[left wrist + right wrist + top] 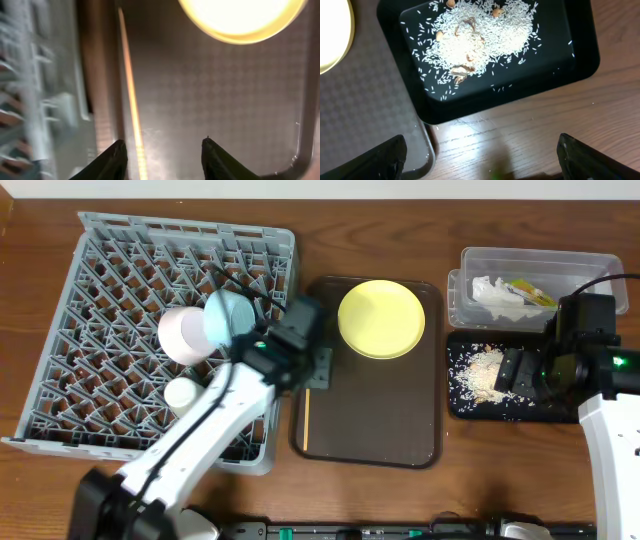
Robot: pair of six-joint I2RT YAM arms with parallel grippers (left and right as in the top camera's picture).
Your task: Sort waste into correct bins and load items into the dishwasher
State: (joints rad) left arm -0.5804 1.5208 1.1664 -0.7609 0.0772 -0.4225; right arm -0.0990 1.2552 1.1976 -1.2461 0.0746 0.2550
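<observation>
Brown serving tray [400,430] at centre; carried thin chopsticks [307,420] along its left edge, yellow-green plate [381,319] at its far end. Judged mid-loading: white bowl [182,334] and blue bowl [225,317] in grey dish rack [100,300] at left; rice [480,37] in black tray [455,405], tissue [493,292] and wrapper [535,295] in clear tub [590,265] at right. Left gripper [163,150] spread, empty, straddling chopsticks; next called for lowering and pinching squarely. Right gripper [482,160] released, empty, near black tray. No legible writing.
</observation>
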